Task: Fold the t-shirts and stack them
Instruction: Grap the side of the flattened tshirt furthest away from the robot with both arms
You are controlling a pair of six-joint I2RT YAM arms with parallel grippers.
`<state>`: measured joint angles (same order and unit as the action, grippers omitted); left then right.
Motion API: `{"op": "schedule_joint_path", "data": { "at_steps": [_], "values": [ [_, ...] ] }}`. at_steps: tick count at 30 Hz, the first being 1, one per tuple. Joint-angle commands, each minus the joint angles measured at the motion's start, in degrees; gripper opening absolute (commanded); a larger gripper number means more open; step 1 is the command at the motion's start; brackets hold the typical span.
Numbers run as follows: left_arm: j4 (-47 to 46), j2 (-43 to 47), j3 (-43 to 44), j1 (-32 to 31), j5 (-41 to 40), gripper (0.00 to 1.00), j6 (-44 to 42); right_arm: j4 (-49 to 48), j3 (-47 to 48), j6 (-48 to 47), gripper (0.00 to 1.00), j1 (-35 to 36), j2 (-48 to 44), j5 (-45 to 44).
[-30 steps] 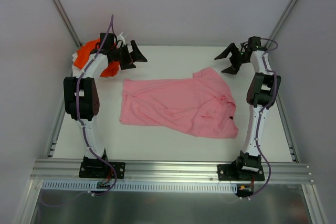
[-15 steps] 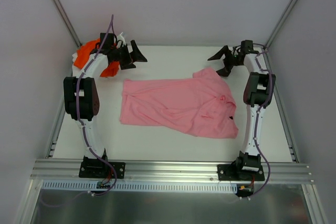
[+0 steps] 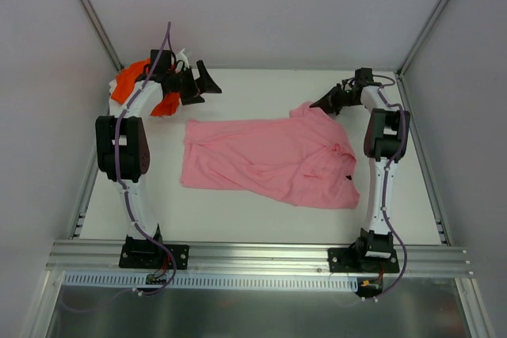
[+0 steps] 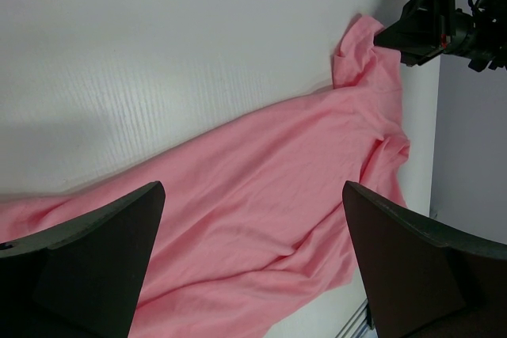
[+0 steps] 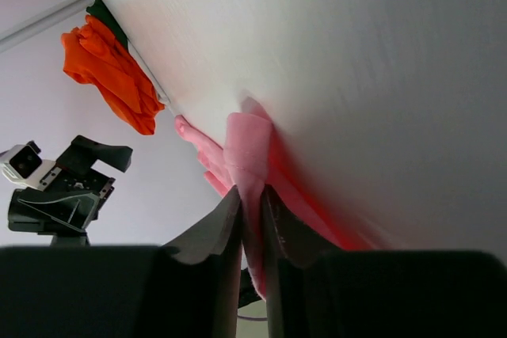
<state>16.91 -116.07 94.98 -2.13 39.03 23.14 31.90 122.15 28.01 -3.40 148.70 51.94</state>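
Pinching a fold of the pink shirt (image 3: 269, 160) between nearly shut fingers (image 5: 214, 231), that's the right gripper (image 5: 252, 192); left gripper (image 4: 252, 191) wide open, empty, orange shirt (image 3: 125, 85) behind it.

A white tabletop (image 3: 253, 215) fills the enclosure, with plain pale walls (image 3: 253, 5) rising behind it and on both sides. Two slim metal posts (image 3: 87, 9) run up the back corners. An aluminium rail (image 3: 261, 252) crosses the near edge. Just in front of it lies a slotted white strip (image 3: 238, 280), then a dull reflective sheet (image 3: 253, 314).
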Motion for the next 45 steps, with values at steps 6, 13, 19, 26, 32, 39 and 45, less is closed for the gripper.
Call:
{"op": "schedule_joint_path", "data": {
  "at_steps": [6,13,19,26,32,39,45],
  "values": [
    [-1.6,1.8,-0.7,0.5,2.3,0.99,-0.9,1.8,0.3,-2.1,0.0,-0.2,-4.1,-0.6],
    [5.1,0.2,-1.1,1.2,-1.8,0.99,-1.7,5.3,-0.9,-5.9,0.01,-1.2,-9.7,-3.3],
    [11.8,-3.0,-0.7,3.5,-4.1,0.99,-2.0,7.4,-4.5,-9.1,0.0,-1.5,-12.6,-4.2],
    [8.7,-0.7,-9.1,8.5,-5.7,0.99,-1.9,8.3,-6.1,-10.3,0.0,-2.0,-14.2,-4.7],
    [5.6,-1.3,-10.7,9.5,-6.1,0.98,-2.3,9.8,-6.0,-11.2,0.0,-2.1,-14.7,-4.9],
    [-1.3,-2.8,-12.3,9.5,-4.1,0.98,-1.1,12.0,-6.0,-12.5,0.0,-2.2,-15.5,-5.3],
    [-4.6,-4.2,-12.9,9.1,-3.2,0.98,-0.5,13.2,-6.0,-13.3,0.0,-2.7,-16.5,-5.4]
  ]
}}
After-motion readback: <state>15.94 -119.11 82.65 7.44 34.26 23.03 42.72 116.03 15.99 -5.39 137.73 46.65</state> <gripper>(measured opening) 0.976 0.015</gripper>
